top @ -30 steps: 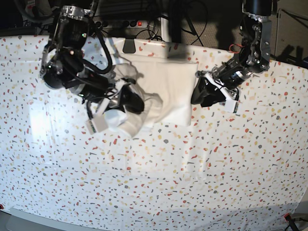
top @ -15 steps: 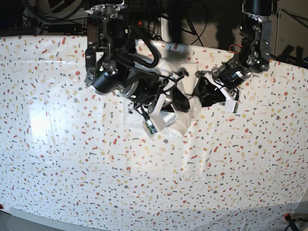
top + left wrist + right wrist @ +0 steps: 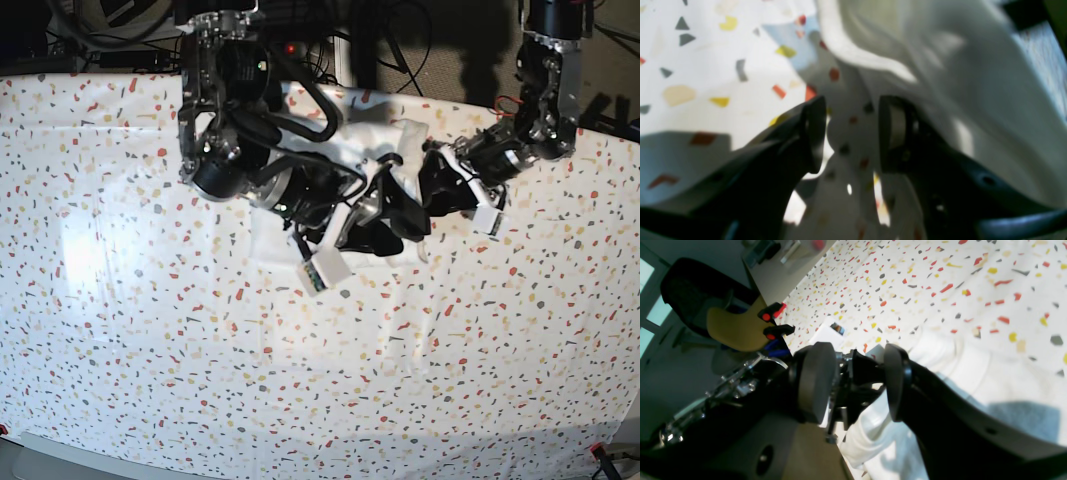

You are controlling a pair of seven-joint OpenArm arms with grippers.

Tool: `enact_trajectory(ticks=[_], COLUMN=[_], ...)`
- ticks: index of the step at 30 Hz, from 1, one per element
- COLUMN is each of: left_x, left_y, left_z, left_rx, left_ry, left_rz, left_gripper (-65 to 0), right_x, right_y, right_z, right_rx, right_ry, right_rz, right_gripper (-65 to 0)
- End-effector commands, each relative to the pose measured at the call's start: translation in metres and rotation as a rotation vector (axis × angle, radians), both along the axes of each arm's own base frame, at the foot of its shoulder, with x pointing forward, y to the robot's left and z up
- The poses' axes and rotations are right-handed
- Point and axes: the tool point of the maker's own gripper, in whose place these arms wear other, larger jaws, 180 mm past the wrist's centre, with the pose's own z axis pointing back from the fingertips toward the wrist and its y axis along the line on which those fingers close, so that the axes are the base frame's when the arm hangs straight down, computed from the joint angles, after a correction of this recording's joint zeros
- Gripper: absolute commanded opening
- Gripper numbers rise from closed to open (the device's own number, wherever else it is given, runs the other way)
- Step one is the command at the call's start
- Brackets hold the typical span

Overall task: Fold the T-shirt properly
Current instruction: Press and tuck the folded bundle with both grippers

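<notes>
The white T-shirt lies bunched at the back middle of the table, mostly hidden under my right arm. My right gripper reaches across it from the left. In the right wrist view this gripper stands open with nothing between its pads, and folded white shirt lies just beside and below it. My left gripper sits close against the shirt's right edge, facing the right gripper. Seen from the left wrist, it is open over bare tablecloth, with shirt fabric draped against its right finger.
A speckled terrazzo tablecloth covers the whole table. Cables and a power strip run along the back edge. A chair with a yellow seat stands beyond the table's side.
My right arm swept rightwards across the shirt, carrying cloth over with it, and its jaws have now opened. The left gripper stayed open and shifted only slightly.
</notes>
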Motion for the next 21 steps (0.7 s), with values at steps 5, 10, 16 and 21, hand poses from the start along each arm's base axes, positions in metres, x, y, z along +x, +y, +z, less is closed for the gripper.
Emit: enact_trajectory(ticks=[5,10,16,21], left_x=[0.019,0.030,0.022,-0.007], left_y=[0.063,0.096,0.073,0.027], left_z=[0.026,0.062,0.090,0.115], left_rx=[0.018,0.022,-0.040,-0.138], left_ry=[-0.019,-0.082,-0.092,-0.147], left_rz=[0.070,0.089,0.009,-0.065], left_gripper=[-39.7,-39.8,-46.0,-46.7], right_x=[0.020,0.041,0.052,0.065], right_y=[-0.001,-0.023,-0.066,-0.104], right_z=[0.026,0.014,-0.013,-0.024], right_rx=[-0.030,-0.229,-0.450,-0.547], right_ry=[-0.106,-0.154,-0.180,-0.200], right_rz=[-0.006,-0.044,-0.100,-0.170], right_gripper=[-42.1,-59.4,-65.0,-65.0])
